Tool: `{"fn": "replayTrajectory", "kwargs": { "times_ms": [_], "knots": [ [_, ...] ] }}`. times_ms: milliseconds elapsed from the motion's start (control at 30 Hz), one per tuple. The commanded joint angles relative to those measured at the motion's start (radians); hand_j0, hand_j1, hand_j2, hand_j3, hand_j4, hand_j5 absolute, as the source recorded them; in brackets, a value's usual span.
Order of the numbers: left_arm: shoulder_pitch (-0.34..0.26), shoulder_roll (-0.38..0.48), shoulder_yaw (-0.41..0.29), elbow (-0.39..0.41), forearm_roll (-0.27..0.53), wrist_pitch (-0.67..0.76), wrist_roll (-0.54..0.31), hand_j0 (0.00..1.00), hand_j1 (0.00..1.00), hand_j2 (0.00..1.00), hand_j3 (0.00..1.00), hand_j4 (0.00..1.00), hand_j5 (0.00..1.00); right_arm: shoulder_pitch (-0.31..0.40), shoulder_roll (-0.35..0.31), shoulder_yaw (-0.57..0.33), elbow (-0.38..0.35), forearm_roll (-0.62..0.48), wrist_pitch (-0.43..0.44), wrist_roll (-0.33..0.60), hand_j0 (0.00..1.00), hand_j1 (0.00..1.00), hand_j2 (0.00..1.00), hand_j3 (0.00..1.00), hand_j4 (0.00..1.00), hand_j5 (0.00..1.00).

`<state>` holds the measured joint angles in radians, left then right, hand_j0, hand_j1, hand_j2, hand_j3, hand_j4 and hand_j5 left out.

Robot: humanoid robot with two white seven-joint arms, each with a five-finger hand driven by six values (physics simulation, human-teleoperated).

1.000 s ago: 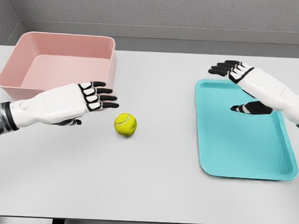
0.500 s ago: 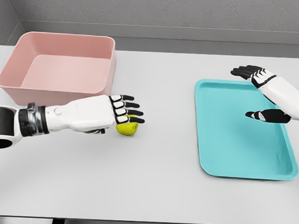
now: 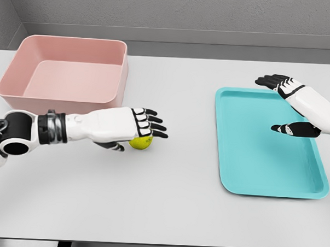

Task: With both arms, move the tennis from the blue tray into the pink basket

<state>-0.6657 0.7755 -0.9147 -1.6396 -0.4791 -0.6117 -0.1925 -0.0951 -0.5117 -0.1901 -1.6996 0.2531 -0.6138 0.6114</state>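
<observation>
Basket [image 3: 68, 70] at the table's [image 3: 167, 200] rear left corner; tray [image 3: 268, 144] along the right edge. The ball [image 3: 140, 142] rests on the tabletop just before the basket's front right corner, under the left hand [image 3: 137, 125]; the right hand [image 3: 289, 104] lies over the tray's rear right part.

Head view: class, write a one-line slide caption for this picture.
Left hand reaches over the tennis ball on the table, pink basket behind it; right hand hovers open above the blue tray.
</observation>
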Motion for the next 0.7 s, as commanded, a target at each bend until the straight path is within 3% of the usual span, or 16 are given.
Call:
{"fn": "replayTrajectory", "kwargs": {
  "times_ms": [0,133,667],
  "knots": [
    [-0.002,-0.018,-0.015,0.037,0.016,0.001,-0.002,1.0,1.0,1.0,1.0,1.0,1.0,0.0,-0.001,0.0,0.0,-0.008,0.003,-0.001,1.0,1.0,1.0,1.0,1.0,1.0],
    [-0.04,-0.056,-0.046,0.107,0.03,0.001,-0.002,1.0,1.0,1.0,1.0,1.0,1.0,0.0,-0.001,0.0,-0.002,-0.008,0.003,-0.001,1.0,1.0,1.0,1.0,1.0,1.0],
    [-0.048,-0.061,-0.073,0.164,0.028,0.001,-0.005,1.0,1.0,1.0,1.0,1.0,1.0,0.009,-0.001,-0.016,-0.002,-0.011,0.003,-0.001,1.0,1.0,1.0,1.0,1.0,1.0]
  ]
}}
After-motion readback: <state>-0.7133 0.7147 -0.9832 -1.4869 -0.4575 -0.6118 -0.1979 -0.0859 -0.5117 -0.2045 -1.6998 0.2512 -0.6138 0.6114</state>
